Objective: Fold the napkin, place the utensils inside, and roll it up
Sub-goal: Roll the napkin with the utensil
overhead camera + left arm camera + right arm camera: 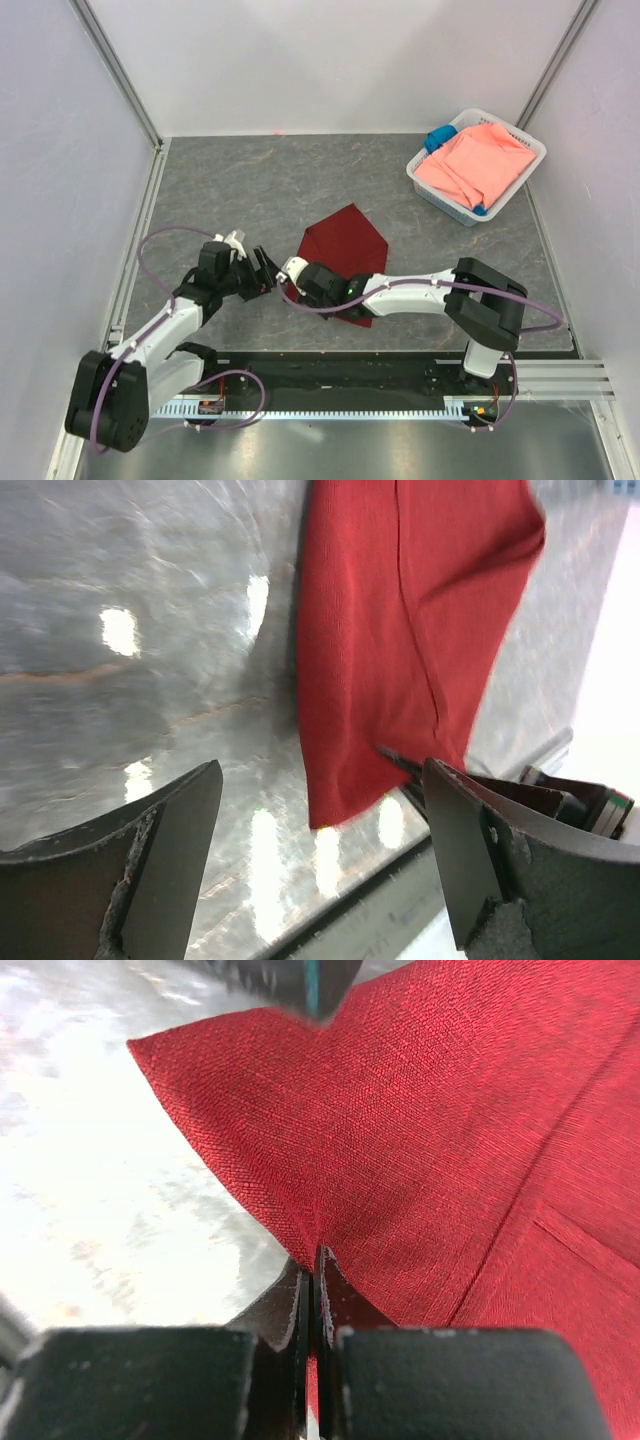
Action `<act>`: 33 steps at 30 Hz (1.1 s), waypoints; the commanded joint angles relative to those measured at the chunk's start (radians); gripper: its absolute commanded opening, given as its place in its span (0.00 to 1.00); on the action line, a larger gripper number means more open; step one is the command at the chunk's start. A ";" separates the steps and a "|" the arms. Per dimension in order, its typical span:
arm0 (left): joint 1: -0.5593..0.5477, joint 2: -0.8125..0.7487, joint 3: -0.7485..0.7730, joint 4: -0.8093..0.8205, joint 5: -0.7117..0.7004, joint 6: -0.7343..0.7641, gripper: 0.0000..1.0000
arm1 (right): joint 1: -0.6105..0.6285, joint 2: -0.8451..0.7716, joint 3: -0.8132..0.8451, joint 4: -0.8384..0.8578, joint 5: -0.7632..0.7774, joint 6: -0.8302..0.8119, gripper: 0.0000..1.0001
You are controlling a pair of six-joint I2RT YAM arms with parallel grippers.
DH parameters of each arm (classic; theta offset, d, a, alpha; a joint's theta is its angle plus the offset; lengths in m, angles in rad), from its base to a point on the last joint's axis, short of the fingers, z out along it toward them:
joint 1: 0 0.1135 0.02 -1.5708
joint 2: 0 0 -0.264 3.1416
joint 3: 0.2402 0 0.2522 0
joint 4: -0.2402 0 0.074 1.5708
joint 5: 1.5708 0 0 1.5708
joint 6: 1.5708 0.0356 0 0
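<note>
The maroon napkin (347, 245) lies on the grey table, partly folded, with a pointed corner toward the back. My right gripper (290, 280) reaches across to its near-left edge. In the right wrist view the jaws (315, 1260) are shut with the cloth (420, 1140) pinched between them. My left gripper (266, 273) is just left of the napkin, open and empty. In the left wrist view its fingers (170, 860) stand wide apart, with the napkin's near corner (400, 630) ahead between them. No utensils are in view.
A white basket (430, 185) at the back right holds a salmon-pink cloth (475, 165) and a blue cloth (438, 137). White walls close the left, back and right sides. A black rail (340, 375) runs along the near edge.
</note>
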 commanded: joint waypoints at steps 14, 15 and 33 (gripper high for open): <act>-0.037 -0.285 -0.177 0.281 -0.077 0.135 0.88 | -0.245 0.147 0.243 -0.290 -0.755 0.112 0.00; -0.037 -0.293 -0.186 0.321 -0.067 0.144 0.88 | -0.268 0.173 0.250 -0.293 -0.804 0.111 0.00; -0.111 -0.234 -0.235 0.494 0.061 0.299 0.87 | -0.415 0.407 0.360 -0.317 -1.113 0.132 0.00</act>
